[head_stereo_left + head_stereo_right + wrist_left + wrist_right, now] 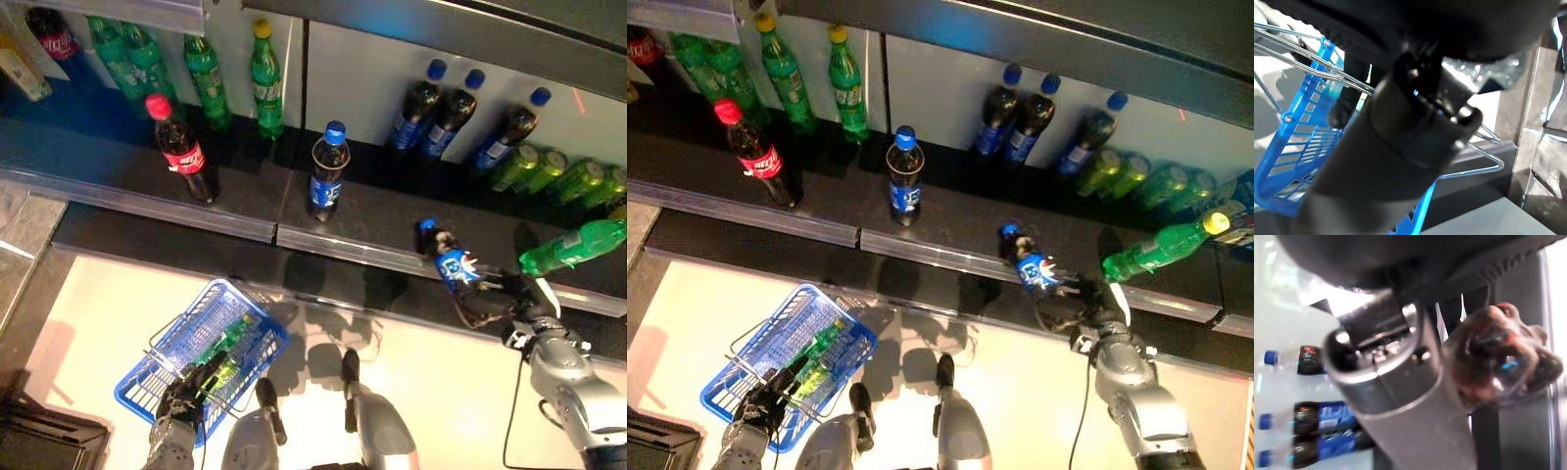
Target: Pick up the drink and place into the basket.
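A long dark shelf (372,211) runs across the scene, lined with bottles standing against its back wall. Down on the pale floor side hangs a blue basket (162,357), carried by its wire handle, round which the left hand (186,397) has its fingers curled; a green bottle (227,345) already lies inside, just beyond those fingers. Over at the shelf's front edge, the right hand (1095,311) has its fingers wrapped round the base of a dark cola bottle with a blue label and cap (1027,260), which lies tilted with its cap pointing away from the hand. A green bottle with a yellow cap (1161,247) stands upright just beyond the right fingers. Well off to their left stand another blue-capped cola bottle (329,171) and a red-capped one (182,149).
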